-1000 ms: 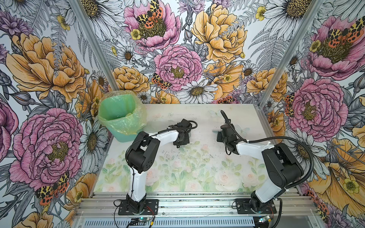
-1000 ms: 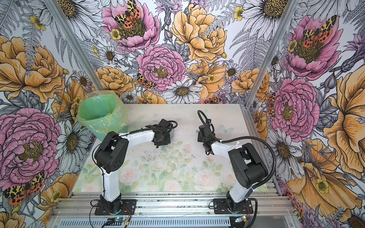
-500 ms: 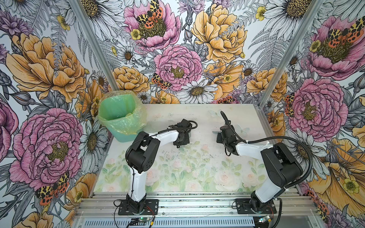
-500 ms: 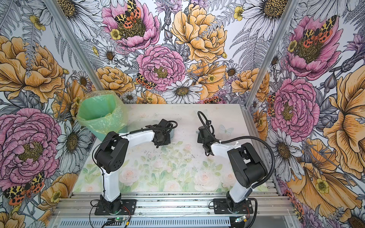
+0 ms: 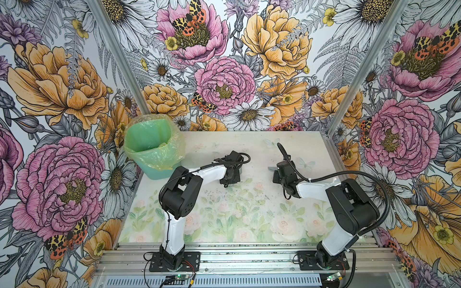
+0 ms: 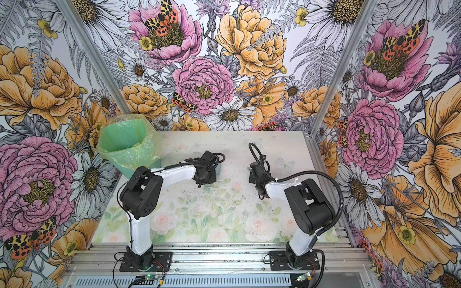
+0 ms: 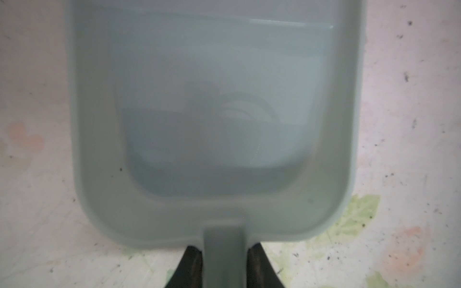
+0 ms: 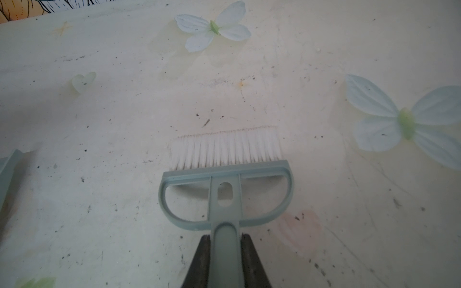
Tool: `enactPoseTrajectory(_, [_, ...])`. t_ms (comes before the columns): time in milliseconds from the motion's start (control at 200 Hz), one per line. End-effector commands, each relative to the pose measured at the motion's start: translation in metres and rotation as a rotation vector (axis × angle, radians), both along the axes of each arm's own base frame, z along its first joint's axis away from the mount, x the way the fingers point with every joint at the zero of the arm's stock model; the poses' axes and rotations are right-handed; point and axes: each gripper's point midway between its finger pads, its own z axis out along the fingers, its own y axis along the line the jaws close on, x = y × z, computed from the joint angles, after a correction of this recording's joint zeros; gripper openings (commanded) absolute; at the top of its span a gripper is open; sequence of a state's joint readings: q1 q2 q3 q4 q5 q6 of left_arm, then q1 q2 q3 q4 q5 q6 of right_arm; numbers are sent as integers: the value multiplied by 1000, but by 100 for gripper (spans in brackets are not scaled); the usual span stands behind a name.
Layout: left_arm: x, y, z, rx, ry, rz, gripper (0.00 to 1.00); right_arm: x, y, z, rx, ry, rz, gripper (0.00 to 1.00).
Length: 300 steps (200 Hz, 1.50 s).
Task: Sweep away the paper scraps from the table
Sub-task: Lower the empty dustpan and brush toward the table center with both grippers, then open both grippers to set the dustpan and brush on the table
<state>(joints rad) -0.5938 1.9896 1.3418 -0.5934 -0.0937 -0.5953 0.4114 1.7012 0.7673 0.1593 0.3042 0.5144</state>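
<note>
Dustpan handle (image 7: 222, 237) tight in left gripper (image 7: 223, 252), brush handle (image 8: 225, 256) tight in right gripper (image 8: 225, 237).

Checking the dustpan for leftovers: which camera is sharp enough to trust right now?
Left wrist view: blurred, the dustpan too close to focus, with a dim reflection on its floor. Right wrist view: sharp on the brush and on the dark specks on the table. Both top views: crisp, evenly lit.
</note>
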Motion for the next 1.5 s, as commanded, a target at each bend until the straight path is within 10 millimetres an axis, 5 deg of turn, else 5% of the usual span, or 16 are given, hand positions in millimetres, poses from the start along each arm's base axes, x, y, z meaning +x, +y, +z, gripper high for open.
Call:
enactPoseTrajectory(0, [5, -6, 2, -9, -22, 6, 26, -16, -3, -27, -26, 87, -7, 13])
enactPoseTrajectory(180, [3, -3, 1, 8, -23, 10, 39, -17, -2, -30, -26, 99, -7, 18])
enactPoseTrajectory(430, [3, -4, 4, 16, -26, 6, 44, -17, 1, -30, -11, 105, -3, 29])
enactPoseTrajectory(831, [4, -9, 41, 48, -116, -45, 64, -15, 5, -18, -5, 108, 6, 43])
enactPoseTrajectory(1026, [4, -6, 70, 43, -176, -54, 69, -15, 6, 4, -6, 85, 27, 43])
enactPoseTrajectory(1061, [5, -3, 75, 52, -192, -46, 76, -14, 7, 11, -5, 77, 34, 43])
enactPoseTrajectory(1076, [4, -2, 76, 54, -191, -46, 92, -14, 7, 13, -4, 75, 38, 43])
enactPoseTrajectory(1096, [3, -1, 75, 58, -190, -44, 98, -14, 8, 16, -3, 71, 44, 43])
enactPoseTrajectory(1131, [3, 1, 92, 42, -223, -39, 98, -14, 9, 23, 0, 64, 56, 43])
enactPoseTrajectory(1496, [-9, 19, 148, 63, -364, -57, 98, -16, 15, 102, -3, -32, 220, 44])
